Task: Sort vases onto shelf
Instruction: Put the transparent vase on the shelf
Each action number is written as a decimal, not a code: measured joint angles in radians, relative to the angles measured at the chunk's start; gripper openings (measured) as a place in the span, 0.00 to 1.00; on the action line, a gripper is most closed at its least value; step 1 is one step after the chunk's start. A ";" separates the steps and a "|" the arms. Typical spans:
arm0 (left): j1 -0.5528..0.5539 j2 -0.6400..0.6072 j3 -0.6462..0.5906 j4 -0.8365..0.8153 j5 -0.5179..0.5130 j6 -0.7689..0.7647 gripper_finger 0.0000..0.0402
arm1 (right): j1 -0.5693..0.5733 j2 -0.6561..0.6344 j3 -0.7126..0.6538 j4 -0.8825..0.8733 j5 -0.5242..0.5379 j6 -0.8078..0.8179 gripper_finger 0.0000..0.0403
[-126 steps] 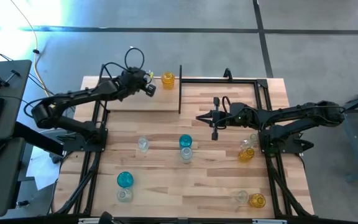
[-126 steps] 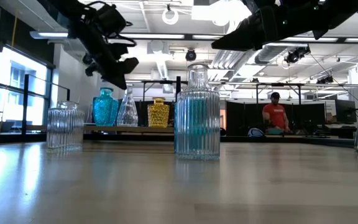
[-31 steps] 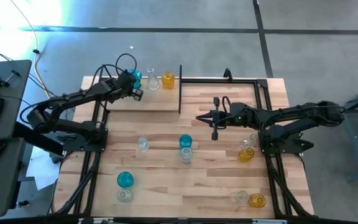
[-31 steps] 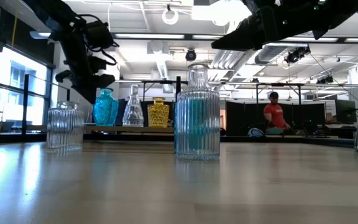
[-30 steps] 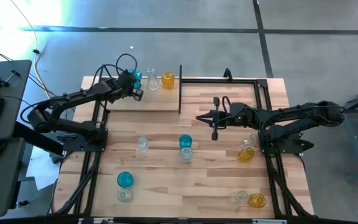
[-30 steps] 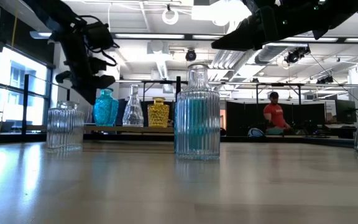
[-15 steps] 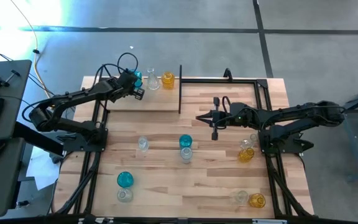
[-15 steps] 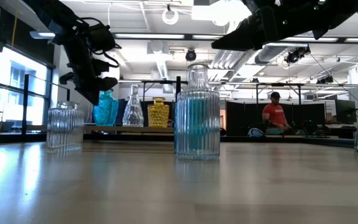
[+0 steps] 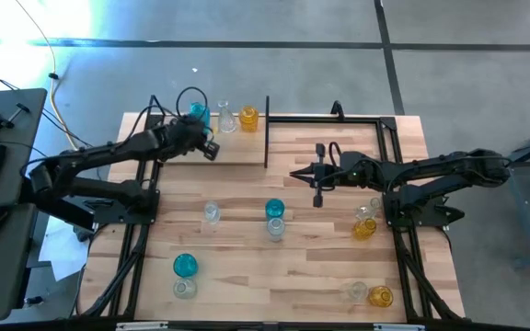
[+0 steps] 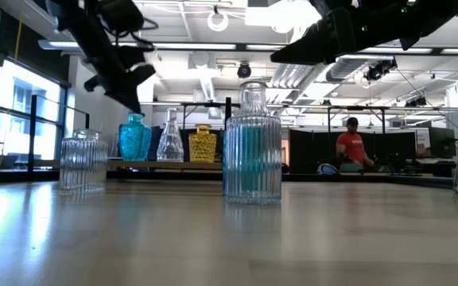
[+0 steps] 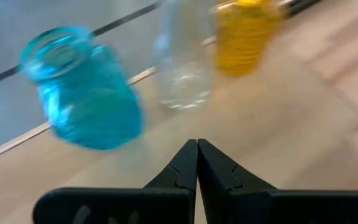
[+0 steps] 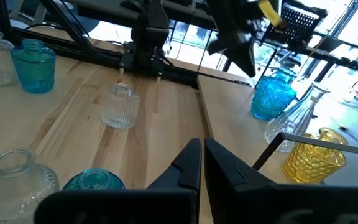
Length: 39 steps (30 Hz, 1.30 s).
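Vases (image 9: 184, 265) stand scattered over the table (image 9: 293, 276), and three more are lined up on the shelf (image 9: 237, 147) at the table's far left. Taking the shelf as the landmark and starting farthest from it, at the near edge: a teal vase with a clear vase (image 9: 184, 289) touching it on the near left, and an amber vase (image 9: 381, 296) beside a clear one (image 9: 357, 291) on the near right. Closer to the shelf, mid-table, stands a lone ribbed clear vase (image 9: 212, 213), then a teal vase (image 9: 274, 209) paired with a ribbed clear bottle (image 10: 252, 147), and off to the right another amber vase (image 9: 364, 227) with a clear one by it.

The right gripper (image 9: 320, 199) hangs over the table just right of the shelf's end post (image 9: 267, 129), fingers pressed together, holding nothing. The left gripper (image 9: 212, 153) hovers above the shelf's plank, near its row of vases, fingers also together and empty.

On the shelf's far edge stand a teal vase (image 9: 198, 113), a clear conical vase (image 9: 224, 118) and a textured amber vase (image 9: 248, 118), side by side and upright. Beyond the table, in the room behind, a person (image 10: 353, 147) in a red top is seated.
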 joint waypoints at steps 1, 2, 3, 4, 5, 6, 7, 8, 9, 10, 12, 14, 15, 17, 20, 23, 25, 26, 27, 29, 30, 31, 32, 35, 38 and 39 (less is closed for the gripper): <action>-0.028 -0.007 0.000 0.012 -0.001 0.000 0.00 | 0.002 0.000 0.008 -0.012 0.000 0.008 0.00; -0.058 -0.012 0.000 0.026 -0.002 0.002 0.00 | 0.005 0.000 0.019 -0.030 0.003 0.019 0.00; -0.087 -0.016 0.000 0.043 -0.003 0.007 0.00 | 0.011 0.000 0.033 -0.056 0.004 0.024 0.00; -0.116 -0.019 0.000 0.061 -0.003 0.009 0.00 | 0.022 0.000 0.049 -0.088 0.008 0.030 0.00; -0.145 -0.019 0.000 0.082 -0.002 0.019 0.00 | 0.037 0.000 0.067 -0.121 0.020 0.042 0.00; -0.172 -0.019 0.000 0.106 0.005 0.031 0.00 | 0.055 0.000 0.085 -0.154 0.036 0.048 0.00; -0.197 -0.019 0.000 0.132 0.015 0.039 0.00 | 0.077 0.000 0.102 -0.182 0.058 0.055 0.00; -0.221 -0.019 0.000 0.161 0.026 0.052 0.00 | 0.101 0.000 0.119 -0.216 0.085 0.066 0.00; -0.245 -0.017 0.000 0.195 0.037 0.066 0.00 | 0.129 0.000 0.136 -0.260 0.105 0.074 0.00; -0.266 -0.015 0.000 0.227 0.054 0.084 0.00 | 0.158 0.000 0.155 -0.310 0.125 0.087 0.00; -0.306 -0.010 0.000 0.283 0.090 0.114 0.00 | 0.221 0.000 0.195 -0.424 0.166 0.136 0.00; -0.342 -0.009 0.000 0.335 0.128 0.138 0.00 | 0.286 0.000 0.236 -0.534 0.211 0.211 0.00; -0.359 -0.009 0.000 0.361 0.145 0.149 0.00 | 0.319 0.000 0.255 -0.590 0.232 0.254 0.00; -0.392 -0.009 0.000 0.406 0.170 0.171 0.00 | 0.387 0.000 0.298 -0.709 0.258 0.342 0.00; -0.428 -0.009 0.000 0.461 0.215 0.190 0.00 | 0.494 0.000 0.371 -0.850 0.295 0.485 0.00; -0.456 -0.009 0.000 0.488 0.252 0.193 0.00 | 0.611 0.000 0.440 -1.007 0.340 0.647 0.00; -0.474 -0.009 0.000 0.492 0.257 0.194 0.00 | 0.684 0.005 0.489 -1.099 0.349 0.769 0.00; -0.482 -0.009 0.000 0.493 0.257 0.196 0.00 | 0.720 0.011 0.512 -1.152 0.350 0.840 0.00; -0.490 -0.009 0.000 0.495 0.257 0.201 0.00 | 0.756 0.020 0.536 -1.205 0.352 0.915 0.00; -0.503 -0.009 0.000 0.501 0.258 0.205 0.00 | 0.819 0.048 0.589 -1.304 0.352 1.067 0.01; -0.508 -0.009 0.000 0.503 0.258 0.210 0.00 | 0.848 0.065 0.620 -1.353 0.349 1.143 0.02; -0.514 -0.009 0.000 0.504 0.258 0.212 0.00 | 0.875 0.085 0.651 -1.406 0.342 1.218 0.04; -0.518 -0.009 0.000 0.504 0.258 0.215 0.00 | 0.899 0.106 0.682 -1.459 0.333 1.293 0.06; -0.527 -0.009 0.000 0.506 0.258 0.219 0.00 | 0.956 0.178 0.763 -1.562 0.267 1.490 0.15; -0.529 -0.009 0.000 0.504 0.258 0.220 0.00 | 0.994 0.247 0.814 -1.593 0.181 1.614 0.27; -0.529 -0.009 0.000 0.501 0.258 0.220 0.00 | 1.003 0.268 0.824 -1.591 0.161 1.649 0.31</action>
